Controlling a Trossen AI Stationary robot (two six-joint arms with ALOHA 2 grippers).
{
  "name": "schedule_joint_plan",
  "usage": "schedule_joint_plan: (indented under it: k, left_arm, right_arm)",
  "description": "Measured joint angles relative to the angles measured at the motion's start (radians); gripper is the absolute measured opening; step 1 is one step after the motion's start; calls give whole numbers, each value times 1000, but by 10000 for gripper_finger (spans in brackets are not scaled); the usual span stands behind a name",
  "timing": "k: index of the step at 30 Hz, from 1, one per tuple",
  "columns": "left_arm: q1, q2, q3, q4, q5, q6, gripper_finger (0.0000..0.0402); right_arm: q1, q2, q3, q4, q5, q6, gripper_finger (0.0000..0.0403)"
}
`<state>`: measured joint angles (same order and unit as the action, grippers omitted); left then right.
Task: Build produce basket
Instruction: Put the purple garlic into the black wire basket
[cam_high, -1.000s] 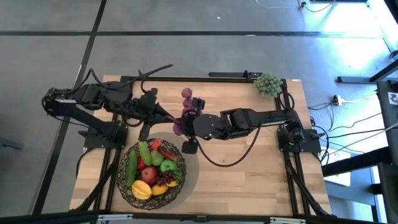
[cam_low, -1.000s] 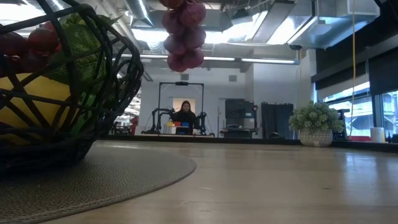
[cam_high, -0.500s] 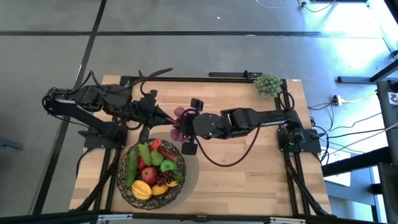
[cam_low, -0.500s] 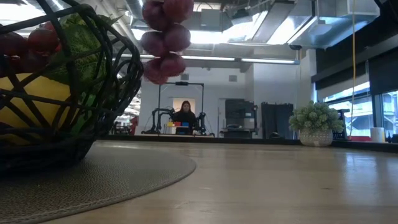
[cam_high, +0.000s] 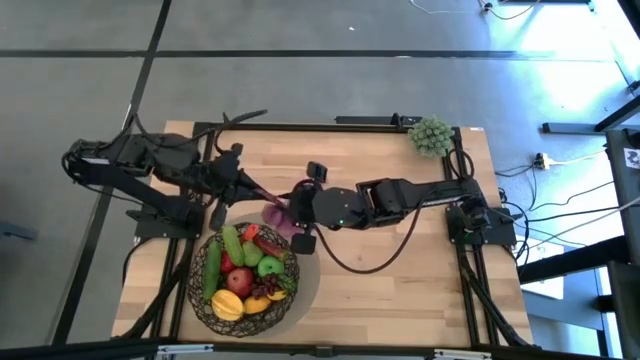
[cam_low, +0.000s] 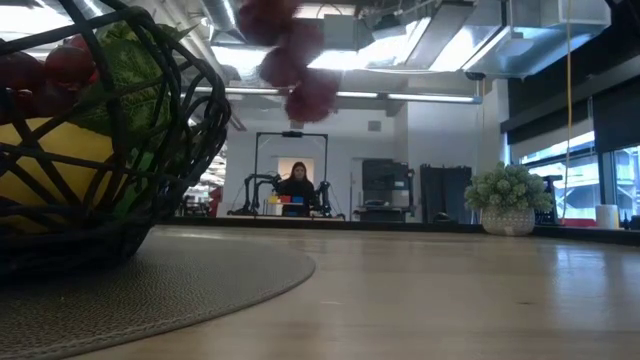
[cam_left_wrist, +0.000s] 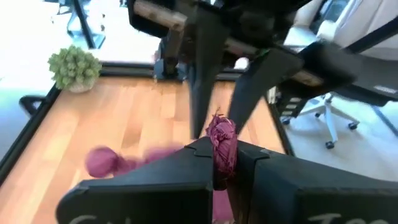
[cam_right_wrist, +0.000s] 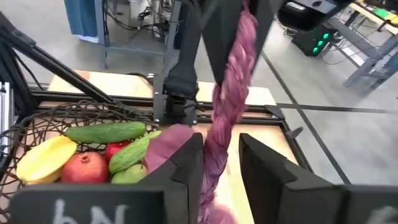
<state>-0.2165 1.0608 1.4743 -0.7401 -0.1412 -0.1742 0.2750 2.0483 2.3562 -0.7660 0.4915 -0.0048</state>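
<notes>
- Purple toy onion bunch (cam_high: 277, 213) has swung lower, now just beside the dark wire-mesh basket (cam_high: 203, 300) rim (nearly full already).
- Left gripper (cam_left_wrist: 219, 163) pinches its stem, right gripper (cam_right_wrist: 219, 163) has opened around it, mid-handover, I judge.

The worktop (cam_high: 400, 270) is pale wood with a smooth, lightly sheened finish and visible plank grain. The basket (cam_high: 205, 300) is dark open wire mesh, matt, resting on a round grey mat (cam_low: 180, 285) of rough woven texture. Inside the basket the produce (cam_high: 243, 272) looks like smooth, glossy plastic. Between the fingers of the left pincer (cam_left_wrist: 221, 163) runs a purple stem (cam_left_wrist: 222, 144) with a fibrous, twisted, cloth-like surface; the same strand passes between the fingers of the right pincer (cam_right_wrist: 219, 163), ropy and matt. Both pincers look like matt black plastic. The purple onion bunch (cam_low: 295, 70) hanging from the stem is smooth and rounded.
</notes>
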Motion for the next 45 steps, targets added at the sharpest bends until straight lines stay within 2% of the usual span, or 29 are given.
schedule_joint_plan:
  k: [7,18,24,30,37,45]
  left_arm:
    - [-48,-21,0,-27,3,1,0]
    - [-169,-44,0,-40,45,1,0]
    - [-238,-49,0,-39,111,-2,0]
    - [-313,-49,0,-38,166,-13,0]
    - [-394,-49,0,-34,169,-75,0]
    - [-487,-41,0,-38,266,-139,0]
  right_arm:
    - [1,0,0,9,8,-6,101]
    - [4,0,0,46,22,-112,101]
    - [4,0,0,44,76,-113,101]
    - [4,0,0,44,76,-113,101]
    - [4,0,0,44,87,-106,101]
    - [4,0,0,44,102,-106,101]
